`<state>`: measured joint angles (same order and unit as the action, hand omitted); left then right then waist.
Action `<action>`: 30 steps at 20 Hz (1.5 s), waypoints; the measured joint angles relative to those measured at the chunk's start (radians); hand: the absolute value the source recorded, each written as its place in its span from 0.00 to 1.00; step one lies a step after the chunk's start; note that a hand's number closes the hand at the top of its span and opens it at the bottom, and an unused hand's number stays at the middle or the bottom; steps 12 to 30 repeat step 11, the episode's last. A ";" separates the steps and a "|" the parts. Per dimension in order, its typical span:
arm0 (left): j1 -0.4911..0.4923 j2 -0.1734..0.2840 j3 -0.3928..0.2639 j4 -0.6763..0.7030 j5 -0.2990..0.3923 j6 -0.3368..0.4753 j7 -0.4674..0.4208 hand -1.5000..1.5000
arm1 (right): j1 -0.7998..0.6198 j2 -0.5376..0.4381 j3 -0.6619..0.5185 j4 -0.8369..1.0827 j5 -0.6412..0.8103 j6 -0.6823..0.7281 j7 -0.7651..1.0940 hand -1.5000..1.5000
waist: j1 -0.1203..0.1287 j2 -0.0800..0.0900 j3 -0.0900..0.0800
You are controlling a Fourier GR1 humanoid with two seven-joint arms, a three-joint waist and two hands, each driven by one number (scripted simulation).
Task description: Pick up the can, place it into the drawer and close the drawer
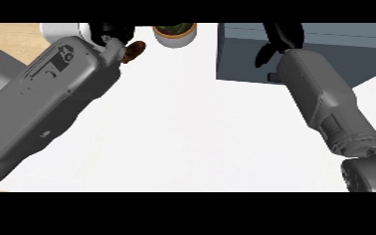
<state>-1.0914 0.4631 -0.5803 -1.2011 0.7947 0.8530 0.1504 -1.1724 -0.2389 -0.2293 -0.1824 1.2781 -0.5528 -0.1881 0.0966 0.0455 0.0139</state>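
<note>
The drawer unit, a dark grey-blue box, stands on the white counter at the far right. The right hand lies over its top, fingers bent downward at its front edge; whether it holds something I cannot tell. Far to the left of the drawer unit, the left hand is curled around a brown object (probably the can, mostly hidden). Between that hand and the drawer unit stands a white pot with a plant.
</note>
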 measured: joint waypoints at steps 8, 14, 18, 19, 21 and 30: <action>0.022 0.020 0.009 -0.031 0.001 -0.008 0.015 0.00 | -0.023 0.009 -0.226 -0.004 -0.244 0.142 -0.180 0.00 | -0.007 -0.010 -0.003; 0.032 0.028 0.012 -0.047 -0.003 -0.005 0.021 0.00 | -0.033 0.006 -0.285 -0.005 -0.308 0.186 -0.219 0.00 | -0.005 -0.011 -0.005; 0.032 0.028 0.012 -0.047 -0.003 -0.005 0.021 0.00 | -0.033 0.006 -0.285 -0.005 -0.308 0.186 -0.219 0.00 | -0.005 -0.011 -0.005; 0.032 0.028 0.012 -0.047 -0.003 -0.005 0.021 0.00 | -0.033 0.006 -0.285 -0.005 -0.308 0.186 -0.219 0.00 | -0.005 -0.011 -0.005; 0.032 0.028 0.012 -0.047 -0.003 -0.005 0.021 0.00 | -0.033 0.006 -0.285 -0.005 -0.308 0.186 -0.219 0.00 | -0.005 -0.011 -0.005; 0.032 0.028 0.012 -0.047 -0.003 -0.005 0.021 0.00 | -0.033 0.006 -0.285 -0.005 -0.308 0.186 -0.219 0.00 | -0.005 -0.011 -0.005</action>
